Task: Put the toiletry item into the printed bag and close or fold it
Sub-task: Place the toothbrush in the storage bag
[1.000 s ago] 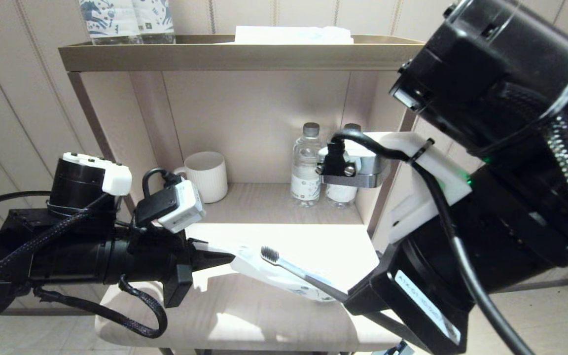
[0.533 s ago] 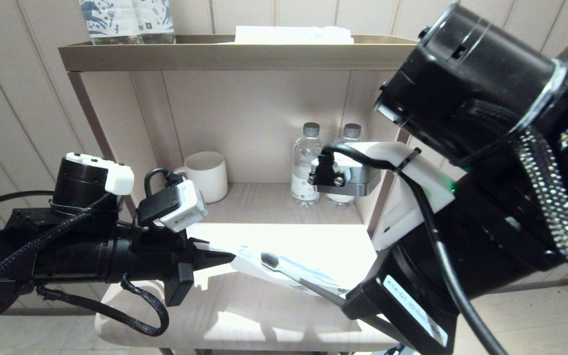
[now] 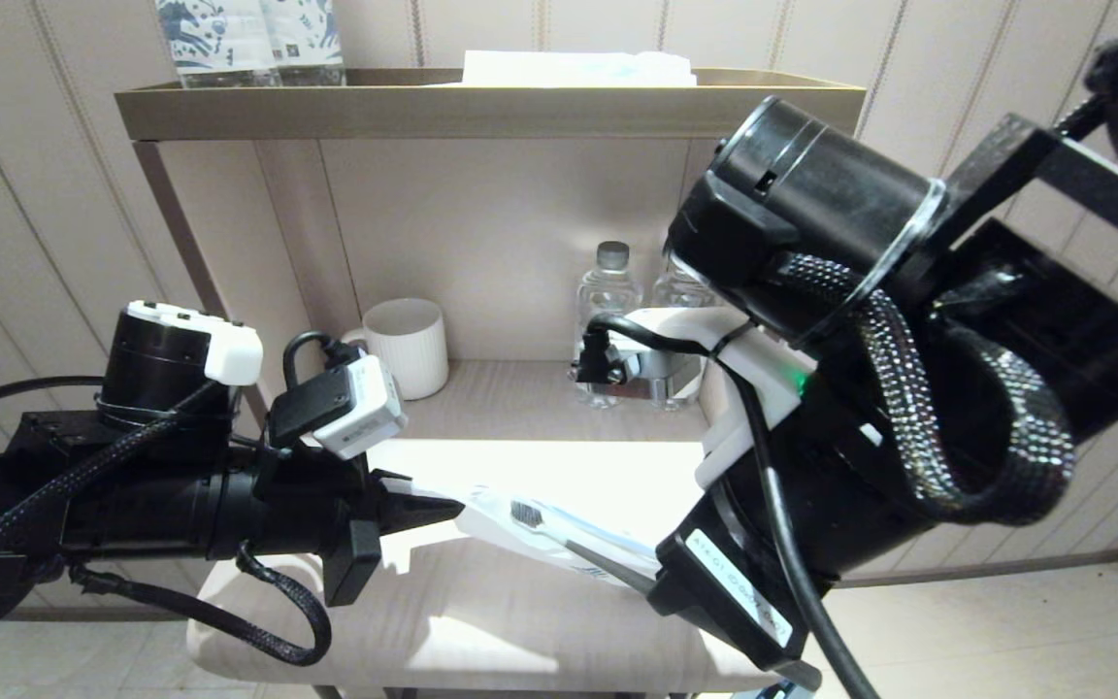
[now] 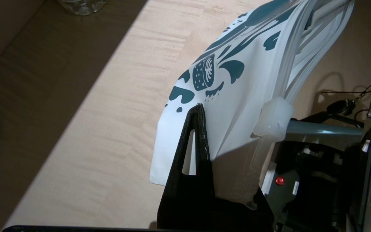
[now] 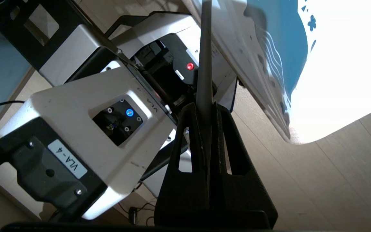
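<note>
The printed bag [image 3: 559, 539], white with dark teal prints, is held level above the lower shelf. My left gripper [image 3: 450, 505] is shut on its plain end; in the left wrist view one black finger [image 4: 198, 135] lies across the bag [image 4: 237, 80]. The toothbrush [image 3: 569, 532] lies slantwise along the bag, its dark bristle head [image 3: 527, 513] towards the left gripper. My right gripper [image 3: 664, 587] is shut on the grey handle [image 5: 204, 58] at the other end. The pale head [image 4: 274, 119] touches the bag's parted edge layers; I cannot tell whether it is inside.
A white ribbed cup [image 3: 409, 345] and two water bottles [image 3: 606, 311] stand at the back of the shelf [image 3: 520, 621]. The upper shelf rim [image 3: 481, 107] carries navy-printed packs [image 3: 248, 39] and a white folded item [image 3: 578, 68]. The right arm's bulk fills the right side.
The right arm has swung left and lower, carrying the toothbrush head down from above the bag onto it. The left gripper and the bag have stayed put.
</note>
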### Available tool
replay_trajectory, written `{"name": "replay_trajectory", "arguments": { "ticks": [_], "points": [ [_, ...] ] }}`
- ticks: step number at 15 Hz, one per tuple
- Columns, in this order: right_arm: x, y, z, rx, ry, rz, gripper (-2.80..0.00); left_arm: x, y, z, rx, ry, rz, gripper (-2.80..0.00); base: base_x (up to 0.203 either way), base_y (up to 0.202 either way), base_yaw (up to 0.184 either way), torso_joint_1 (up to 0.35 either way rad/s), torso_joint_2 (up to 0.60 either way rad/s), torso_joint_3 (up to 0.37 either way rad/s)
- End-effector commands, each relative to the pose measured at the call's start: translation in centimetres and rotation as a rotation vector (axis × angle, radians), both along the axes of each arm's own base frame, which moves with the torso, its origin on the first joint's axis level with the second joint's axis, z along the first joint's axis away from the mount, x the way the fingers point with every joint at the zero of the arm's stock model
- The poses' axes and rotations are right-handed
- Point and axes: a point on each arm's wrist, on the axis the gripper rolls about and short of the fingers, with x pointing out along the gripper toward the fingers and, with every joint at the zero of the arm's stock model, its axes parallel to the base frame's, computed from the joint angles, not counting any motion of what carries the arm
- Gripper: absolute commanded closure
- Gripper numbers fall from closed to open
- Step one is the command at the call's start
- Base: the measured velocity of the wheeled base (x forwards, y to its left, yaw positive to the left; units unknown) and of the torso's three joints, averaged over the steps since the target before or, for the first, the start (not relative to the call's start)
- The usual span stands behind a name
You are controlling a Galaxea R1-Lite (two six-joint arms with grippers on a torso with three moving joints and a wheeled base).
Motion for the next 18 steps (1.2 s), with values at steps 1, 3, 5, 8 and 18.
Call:
{"name": "replay_trajectory", "arguments": {
  "ticks": [1, 3, 5, 8, 18],
  "points": [
    [0.6, 0.4, -0.6, -0.013, 0.011, -0.007, 0.00, -0.2, -0.1, 0.1, -0.003, -0.006, -0.010, 0.00, 0.000, 0.000, 0.000, 0.000, 0.00, 0.000],
    [0.8, 0.8, -0.7, 0.000, -0.004, -0.001, 0.00, -0.4, -0.4, 0.0, -0.001, -0.001, -0.025, 0.00, 0.000, 0.000, 0.000, 0.000, 0.00, 0.000],
    [1.0, 1.2, -0.8, 0.008, -0.022, 0.016, 0.00, -0.5, -0.5, 0.0, -0.001, -0.001, -0.031, 0.00, 0.000, 0.000, 0.000, 0.000, 0.00, 0.000],
    [1.4, 1.6, -1.2, -0.006, -0.037, 0.047, 0.00, -0.7, -0.7, 0.0, -0.005, 0.002, -0.048, 0.00, 0.000, 0.000, 0.000, 0.000, 0.00, 0.000],
    [2.1, 1.9, -1.9, -0.038, -0.067, 0.112, 0.00, -1.9, -0.9, 0.2, -0.015, -0.002, -0.088, 0.00, 0.000, 0.000, 0.000, 0.000, 0.00, 0.000]
  ]
}}
